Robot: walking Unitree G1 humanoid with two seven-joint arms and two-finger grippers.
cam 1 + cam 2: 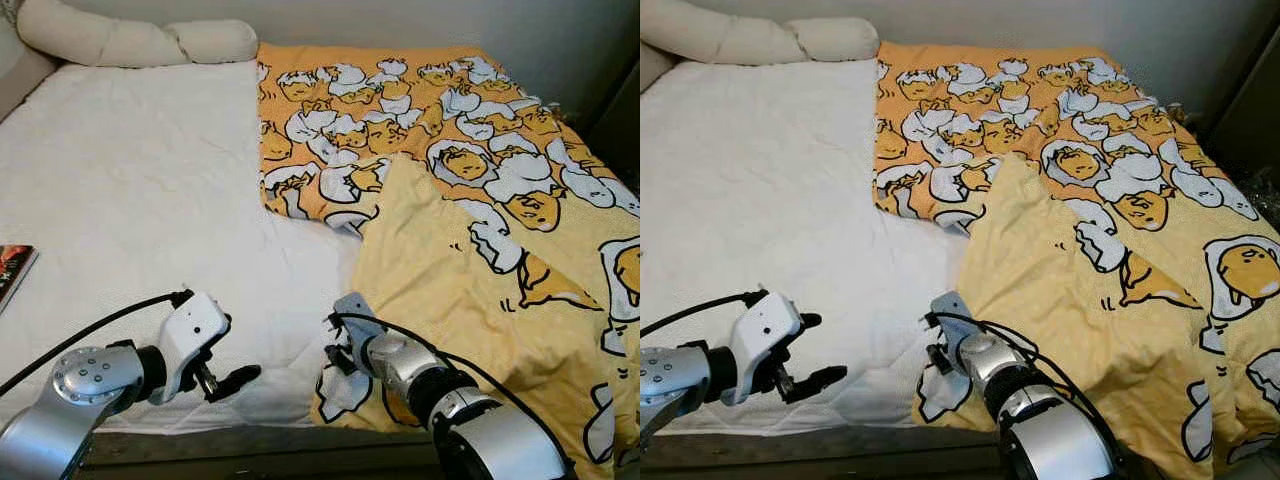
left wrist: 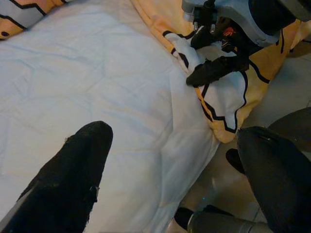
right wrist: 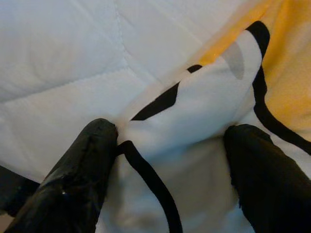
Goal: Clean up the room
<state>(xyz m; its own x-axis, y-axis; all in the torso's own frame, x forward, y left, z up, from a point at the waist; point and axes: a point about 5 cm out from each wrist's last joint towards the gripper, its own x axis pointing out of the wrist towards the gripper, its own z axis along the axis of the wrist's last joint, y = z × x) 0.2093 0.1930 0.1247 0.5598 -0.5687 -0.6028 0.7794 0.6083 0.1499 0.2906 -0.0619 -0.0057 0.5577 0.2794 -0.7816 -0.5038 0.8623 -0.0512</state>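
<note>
1. Bedding covers the bed: a white mattress pad (image 1: 150,190) lies bare on the robot's left, and a yellow-orange blanket (image 1: 480,200) printed with egg cartoons spreads over the right side.
2. Part of the blanket is folded over so its paler yellow underside faces up, reaching down to the near edge of the bed.
3. Right hand (image 1: 338,362) sits at the blanket's near left corner, by the foot edge of the mattress.
4. Its 2 black fingers (image 3: 82,165) are apart, with the blanket's white-and-black print lying loosely beneath them; the fingers are not pressed together on it.
5. Left hand (image 1: 225,378) hovers over the white pad near the foot edge, just beside the blanket corner and apart from it.
6. Its fingers (image 2: 73,179) are spread wide with nothing between them.
7. A long cream bolster pillow (image 1: 130,40) lies across the head of the bed on the left.
8. A book (image 1: 12,270) with a dark red cover rests at the far left edge of the mattress.
9. Black cables run along both silver arms.
</note>
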